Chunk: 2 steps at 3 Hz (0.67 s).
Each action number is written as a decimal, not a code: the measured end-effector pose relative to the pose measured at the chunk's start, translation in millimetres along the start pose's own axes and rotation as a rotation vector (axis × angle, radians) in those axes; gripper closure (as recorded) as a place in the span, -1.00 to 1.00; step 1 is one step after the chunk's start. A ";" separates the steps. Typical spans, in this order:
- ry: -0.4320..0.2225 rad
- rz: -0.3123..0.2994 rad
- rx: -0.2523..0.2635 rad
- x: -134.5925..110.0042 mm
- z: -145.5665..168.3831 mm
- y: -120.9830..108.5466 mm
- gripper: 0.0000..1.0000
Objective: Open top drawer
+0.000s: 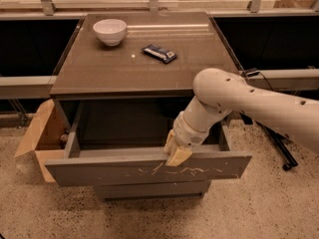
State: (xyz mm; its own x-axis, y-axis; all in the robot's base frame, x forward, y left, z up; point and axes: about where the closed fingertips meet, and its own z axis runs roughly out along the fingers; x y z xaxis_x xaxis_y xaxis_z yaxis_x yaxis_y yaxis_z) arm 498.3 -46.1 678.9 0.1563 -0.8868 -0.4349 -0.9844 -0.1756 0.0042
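Note:
The top drawer [99, 169] is a wide dark-grey handleless front with pale scratch marks across its middle. It stands pulled far out from the cabinet, and its inside looks bare. My gripper [176, 154] reaches down from the white arm on the right and sits on the top edge of the drawer front, right of centre, with its tan fingers [178, 156] hooked over the edge. A shorter grey drawer front [149, 189] shows below, pushed in.
The brown cabinet top [99, 68] bears a white bowl [110, 31] at back left and a dark snack packet [159, 53] near the middle. An open cardboard box [40, 138] stands on the floor at the left. A black stand's legs [279, 148] lie right.

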 end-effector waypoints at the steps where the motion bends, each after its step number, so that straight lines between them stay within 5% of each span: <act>1: 0.000 -0.001 0.000 -0.1 0.0 0.1 -0.93; 2: 0.001 -0.035 0.052 -2.5 -28.7 2.8 -1.00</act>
State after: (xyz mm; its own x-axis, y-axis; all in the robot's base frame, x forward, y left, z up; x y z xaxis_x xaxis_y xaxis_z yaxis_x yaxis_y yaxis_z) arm 497.4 -56.7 705.9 0.1913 -0.8809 -0.4329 -0.9811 -0.1846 -0.0579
